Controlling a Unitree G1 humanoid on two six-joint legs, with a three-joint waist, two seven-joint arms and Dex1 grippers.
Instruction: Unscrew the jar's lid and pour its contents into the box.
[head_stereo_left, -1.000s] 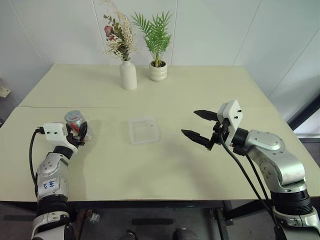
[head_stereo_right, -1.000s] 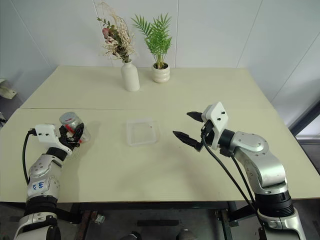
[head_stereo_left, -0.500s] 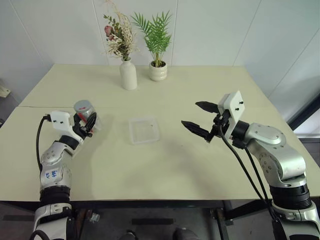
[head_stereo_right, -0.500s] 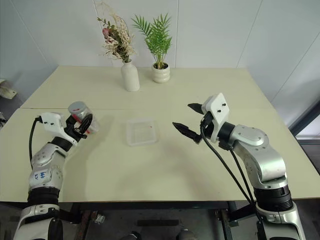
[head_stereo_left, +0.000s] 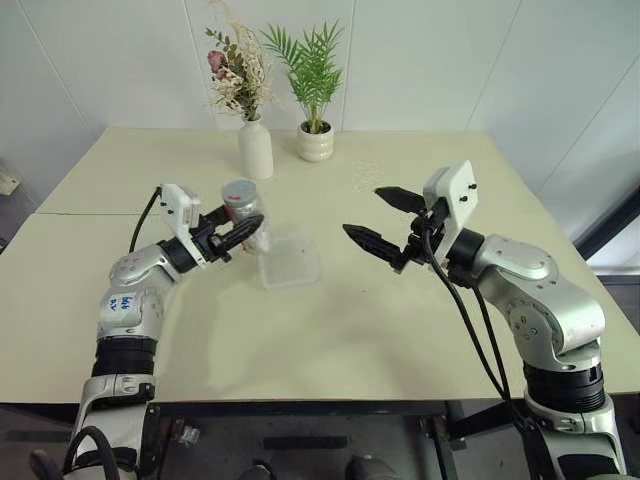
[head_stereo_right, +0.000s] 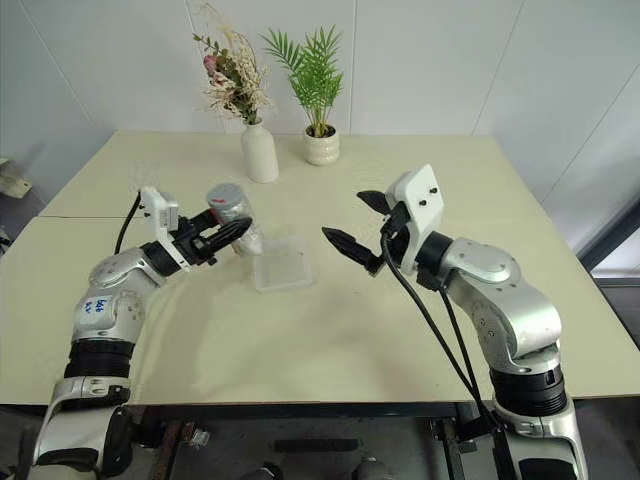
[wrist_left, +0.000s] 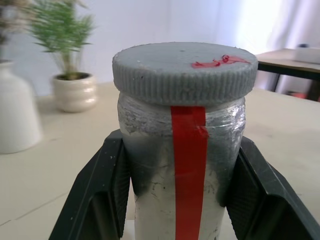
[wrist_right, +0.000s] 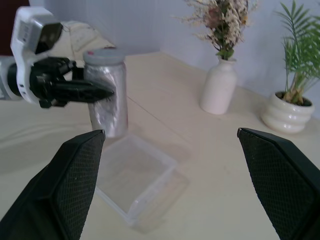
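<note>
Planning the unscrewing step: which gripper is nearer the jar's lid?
Left. The left gripper is shut on the jar just below the lid; the right gripper hangs open across the box, well apart.

The jar (wrist_left: 177, 165) has a crinkled, foil-like silver surface with a glossy red strip; its lid (wrist_left: 185, 72) is matt grey with a ribbed edge. The box (wrist_right: 132, 177) is clear, smooth plastic on a matt table (head_stereo_left: 330, 330).
</note>
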